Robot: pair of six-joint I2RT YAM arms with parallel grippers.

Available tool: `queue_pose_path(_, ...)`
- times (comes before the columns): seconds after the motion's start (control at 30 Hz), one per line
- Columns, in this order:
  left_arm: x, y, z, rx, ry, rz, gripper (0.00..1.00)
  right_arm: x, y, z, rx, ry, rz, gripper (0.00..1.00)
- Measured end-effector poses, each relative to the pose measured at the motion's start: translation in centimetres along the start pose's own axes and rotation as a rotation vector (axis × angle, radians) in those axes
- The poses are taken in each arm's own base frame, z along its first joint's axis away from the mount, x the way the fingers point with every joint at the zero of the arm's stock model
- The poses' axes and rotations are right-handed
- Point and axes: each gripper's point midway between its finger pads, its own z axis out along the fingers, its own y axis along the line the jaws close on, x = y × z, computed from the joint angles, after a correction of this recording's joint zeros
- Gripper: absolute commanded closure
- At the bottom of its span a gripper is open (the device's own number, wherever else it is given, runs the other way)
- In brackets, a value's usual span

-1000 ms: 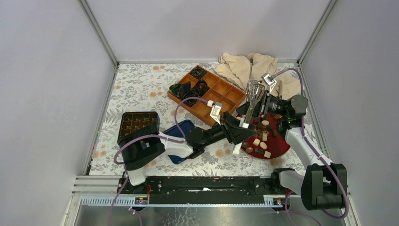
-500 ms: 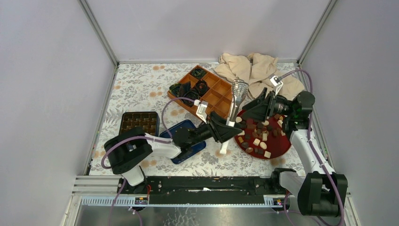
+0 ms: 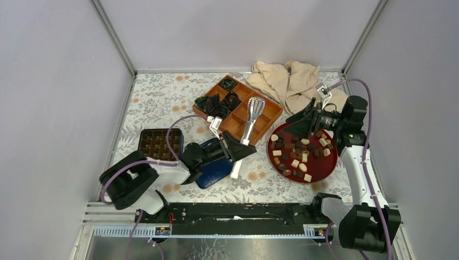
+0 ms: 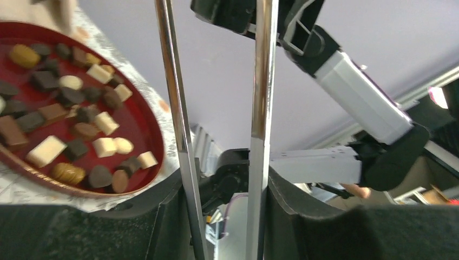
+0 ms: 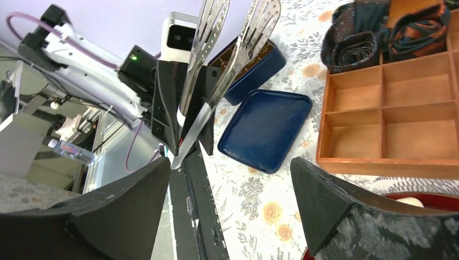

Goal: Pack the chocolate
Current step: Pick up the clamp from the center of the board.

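Tongs in the left claw reach over the box behind it. The plate of chocolate lies on the surface to that claw's right, the lid and the tin to its left.

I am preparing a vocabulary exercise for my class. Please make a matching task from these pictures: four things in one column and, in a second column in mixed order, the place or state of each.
Column 1
1. tongs
2. red plate
3. beige cloth
4. blue lid

Column 2
a. crumpled in the far right corner
b. gripped by the left hand
c. lying flat next to the wooden tray
d. holding the chocolate

Pairs: 1-b, 2-d, 3-a, 4-c
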Motion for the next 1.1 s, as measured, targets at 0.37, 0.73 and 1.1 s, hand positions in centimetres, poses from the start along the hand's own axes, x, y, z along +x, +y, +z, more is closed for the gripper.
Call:
queue_pose_path(0.37, -0.5, 1.9, -0.5, -0.303, 0.25, 0.244, 0.54, 1.7, -1.8, -0.6, 0.084, 0.018, 0.013, 0.09)
queue_pose_path(0.73, 1.4, 4.3, -2.4, -0.386, 0.476, 0.204, 0.54, 1.7, -1.7, -0.6, 0.069, 0.015, 0.003, 0.09)
queue_pose_path(1.1, 4.3, 4.8, -5.4, -0.399, 0.536, 0.073, 0.48, 0.8, -3.5, -1.7, 0.209, 0.003, -0.03, 0.1)
